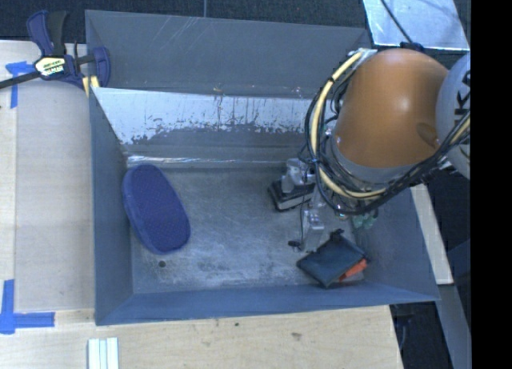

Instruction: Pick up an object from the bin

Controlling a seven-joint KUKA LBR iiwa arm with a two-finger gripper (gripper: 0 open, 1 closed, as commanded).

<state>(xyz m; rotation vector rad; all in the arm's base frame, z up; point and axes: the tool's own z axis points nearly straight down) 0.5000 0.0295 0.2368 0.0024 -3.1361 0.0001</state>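
Observation:
My gripper [309, 220] hangs low over the right half of the bin floor, partly hidden under the arm's orange cover. Just below and to the right of it lies a dark blue, flat, boxy thing with an orange end [332, 263], tilted against the bin's front right corner. The gripper's tip is close to that thing's upper left edge; whether they touch I cannot tell. A blue oval pad [156, 207] lies flat on the left side of the bin floor, well apart from the gripper.
The arm reaches in from the right, with its orange cover and looped cables over the bin's right wall. Bare grey floor lies between the oval pad and the gripper. The sloped bin walls stand close around the front right corner.

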